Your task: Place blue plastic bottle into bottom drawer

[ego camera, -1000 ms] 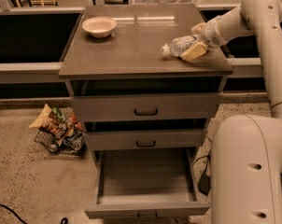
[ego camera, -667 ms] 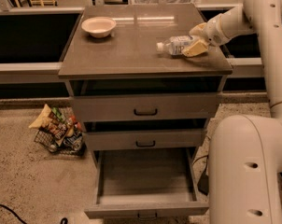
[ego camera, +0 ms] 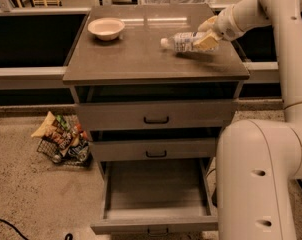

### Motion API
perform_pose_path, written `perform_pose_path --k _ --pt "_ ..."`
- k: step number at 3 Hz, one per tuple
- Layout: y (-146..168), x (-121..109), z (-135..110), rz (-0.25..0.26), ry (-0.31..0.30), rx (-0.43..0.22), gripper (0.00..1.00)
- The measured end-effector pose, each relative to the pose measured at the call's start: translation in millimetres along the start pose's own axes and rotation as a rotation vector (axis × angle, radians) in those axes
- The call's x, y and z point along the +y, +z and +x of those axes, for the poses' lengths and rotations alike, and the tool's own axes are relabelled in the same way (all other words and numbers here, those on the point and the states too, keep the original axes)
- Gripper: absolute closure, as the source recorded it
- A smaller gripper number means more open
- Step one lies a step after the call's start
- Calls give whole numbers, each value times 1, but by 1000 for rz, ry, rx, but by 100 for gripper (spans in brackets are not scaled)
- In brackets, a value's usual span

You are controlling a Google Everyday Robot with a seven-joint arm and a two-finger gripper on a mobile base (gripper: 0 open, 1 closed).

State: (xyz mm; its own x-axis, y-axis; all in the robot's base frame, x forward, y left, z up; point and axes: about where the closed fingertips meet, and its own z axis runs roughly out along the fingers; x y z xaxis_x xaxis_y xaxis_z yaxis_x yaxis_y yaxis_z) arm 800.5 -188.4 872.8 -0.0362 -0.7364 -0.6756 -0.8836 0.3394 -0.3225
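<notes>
The blue plastic bottle is held on its side a little above the right part of the cabinet top, white cap pointing left. My gripper is shut on the bottle's base end, reaching in from the right. The bottom drawer is pulled open below, its grey inside bare, with a small dark handle at its front edge.
A pale bowl stands at the back left of the cabinet top. The two upper drawers are shut. A wire basket of snack bags sits on the floor to the left. My white base stands to the right of the open drawer.
The gripper has lifted the bottle off the cabinet top and carried it a little to the left. The cap now points further left.
</notes>
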Motion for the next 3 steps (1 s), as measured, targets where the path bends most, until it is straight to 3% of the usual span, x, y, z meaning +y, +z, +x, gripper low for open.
perform_pose_path --k 1,3 --pt "-21 -3 -25 24 -29 -16 100" --pt "-37 -5 -35 43 4 -53 100"
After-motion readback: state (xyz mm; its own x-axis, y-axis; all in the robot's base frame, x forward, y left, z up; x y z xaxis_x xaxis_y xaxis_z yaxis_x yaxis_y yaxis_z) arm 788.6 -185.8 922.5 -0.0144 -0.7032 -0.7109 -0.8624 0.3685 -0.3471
